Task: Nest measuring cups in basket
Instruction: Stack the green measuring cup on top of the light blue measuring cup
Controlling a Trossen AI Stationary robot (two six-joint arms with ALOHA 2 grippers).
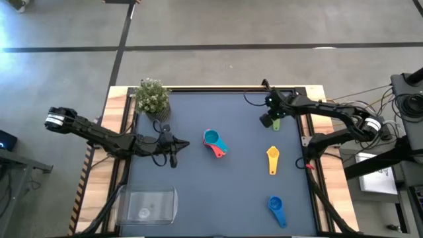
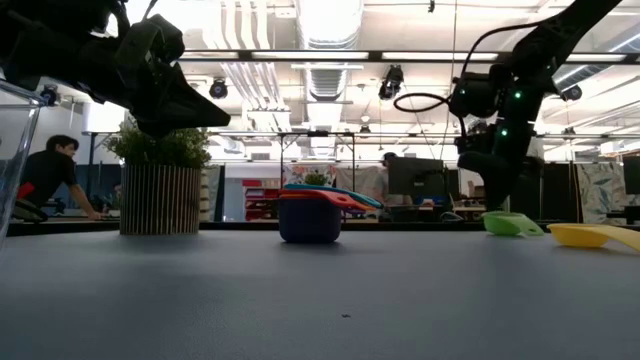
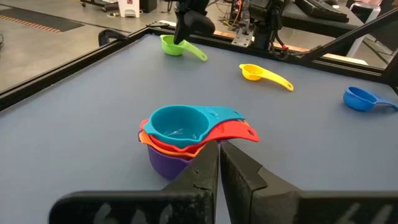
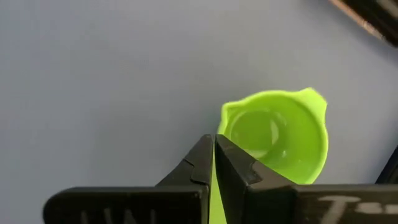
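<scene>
A green measuring cup (image 4: 273, 143) sits near the table's far right corner, and my right gripper (image 4: 214, 142) is shut just above it; the high view also shows this gripper (image 1: 273, 120). Near the table's middle, purple, orange, red and light blue cups (image 3: 180, 134) stand nested in one stack (image 1: 215, 142). A yellow cup (image 1: 273, 159) and a blue cup (image 1: 276, 208) lie on the right side. The clear basket (image 1: 149, 203) stands at the near left corner. My left gripper (image 3: 219, 163) hovers shut, left of the stack. My right gripper hovers empty over the green cup's handle (image 4: 212, 186), close to where the handle meets the bowl. The fingers slant down above the handle. The cup stays bowl-up, and in the low view its bottom (image 2: 512, 226) looks to be on the table.
A small potted plant (image 1: 152, 96) stands at the far left corner. A raised black rim (image 1: 218, 88) runs along the table's far edge. Bare table lies between the stack and the basket. People sit in the room beyond the table.
</scene>
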